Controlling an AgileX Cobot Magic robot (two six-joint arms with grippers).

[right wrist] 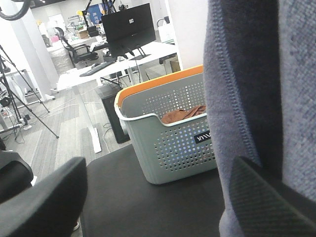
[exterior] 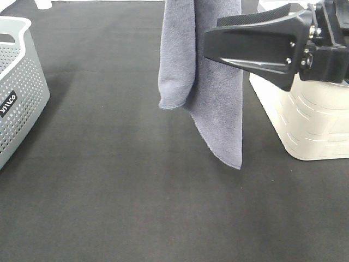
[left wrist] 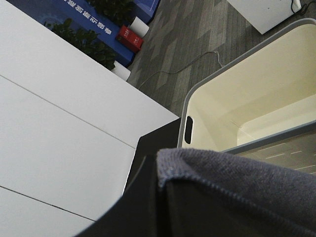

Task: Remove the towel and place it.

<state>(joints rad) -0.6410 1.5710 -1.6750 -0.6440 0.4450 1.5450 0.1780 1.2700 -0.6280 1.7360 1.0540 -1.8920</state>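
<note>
Nearest the high camera: wide bare stretch of black desk [exterior: 136, 218], ample room for laying cloth flat. Above that, slate-grey towel [exterior: 210, 82] hanging doubled in mid-air, top out of frame, lowest corner apparently clear of the desk. Pinched at the hem in the left gripper [left wrist: 165, 197], going by the wrist view. Close against the towel's side, right gripper [exterior: 214, 31] spread wide, gripping nothing. Flanked by 2 obstacles: grey perforated basket [exterior: 19, 93] at the left edge, cream basket [exterior: 316, 125] on the right, behind the right gripper. Judged already lifted free, so roughly halfway; setting down yet to come, clear of both rims
</note>
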